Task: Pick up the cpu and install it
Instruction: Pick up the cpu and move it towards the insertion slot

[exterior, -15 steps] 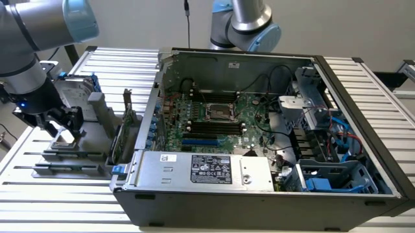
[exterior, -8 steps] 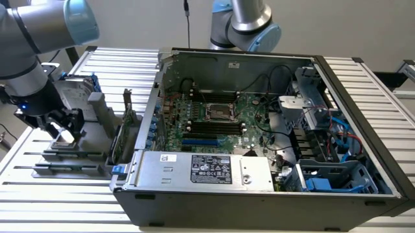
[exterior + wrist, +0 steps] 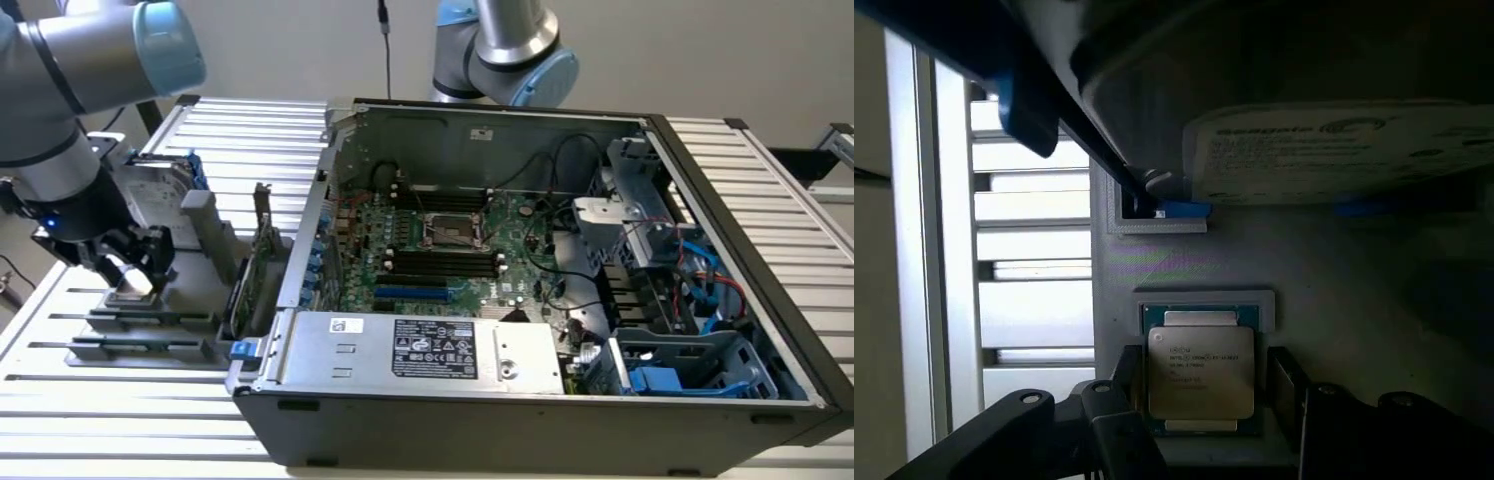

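1. Your gripper (image 3: 130, 266) is spread wide and holding nothing. It hangs low over the grey holder (image 3: 1204, 302) on the table (image 3: 80, 400), at the exterior view's left.
2. The cpu (image 3: 1201, 372) lies flat in that holder, and in the wrist view one finger stands on each side of it.
3. The chip is thin, so a close made too high would likely slip off its rim.
4. If the fingers sit off-centre, one would meet the cpu first and could tilt or push it in its seat.
5. The holder's walls are just beside the chip, so a finger could catch on them.
6. The hard drive (image 3: 1334, 150) stands near; mind it.
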`<state>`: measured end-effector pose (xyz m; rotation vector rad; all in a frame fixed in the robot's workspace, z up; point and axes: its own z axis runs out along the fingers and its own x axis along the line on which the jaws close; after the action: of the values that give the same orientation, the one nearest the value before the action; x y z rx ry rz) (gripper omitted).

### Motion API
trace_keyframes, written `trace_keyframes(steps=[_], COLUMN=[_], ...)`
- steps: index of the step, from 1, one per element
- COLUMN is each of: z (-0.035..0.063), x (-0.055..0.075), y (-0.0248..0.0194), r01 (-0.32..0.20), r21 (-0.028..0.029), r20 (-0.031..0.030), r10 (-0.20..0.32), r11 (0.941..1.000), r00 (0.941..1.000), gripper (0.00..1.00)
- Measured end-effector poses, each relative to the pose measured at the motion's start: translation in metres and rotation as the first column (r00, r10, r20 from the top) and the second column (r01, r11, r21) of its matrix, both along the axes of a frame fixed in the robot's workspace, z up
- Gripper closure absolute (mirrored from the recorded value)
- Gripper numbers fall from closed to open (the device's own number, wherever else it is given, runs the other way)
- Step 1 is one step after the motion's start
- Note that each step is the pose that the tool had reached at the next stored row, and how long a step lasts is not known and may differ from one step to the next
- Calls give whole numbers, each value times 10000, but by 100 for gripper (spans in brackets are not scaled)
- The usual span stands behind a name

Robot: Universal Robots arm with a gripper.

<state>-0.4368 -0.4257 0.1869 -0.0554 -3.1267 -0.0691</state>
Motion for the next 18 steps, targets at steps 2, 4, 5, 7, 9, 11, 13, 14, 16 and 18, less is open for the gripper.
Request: trace_keyframes(steps=[2, 4, 5, 7, 9, 11, 13, 14, 16, 18], z=[-8, -13, -16, -19, -21, -23, -24, -25, -25, -26], x=[0, 0, 0, 1, 2, 3, 5, 5, 6, 6], y=[0, 0, 0, 0, 0, 0, 0, 0, 0, 0], r01=[6, 7, 8, 7, 7, 8, 7, 8, 7, 8], r21=[0, -2, -2, -4, -5, -4, -5, -5, -5, -4], r20=[-13, -34, -45, -67, -79, -83, -87, -87, -91, -95], r10=[-6, -7, -8, -7, -7, -8, -8, -8, -7, -8], r11=[10000, 10000, 10000, 10000, 10000, 10000, 10000, 10000, 10000, 10000], r00=[10000, 10000, 10000, 10000, 10000, 10000, 10000, 10000, 10000, 10000], gripper=[38, 38, 38, 38, 38, 38, 38, 38, 45, 45])
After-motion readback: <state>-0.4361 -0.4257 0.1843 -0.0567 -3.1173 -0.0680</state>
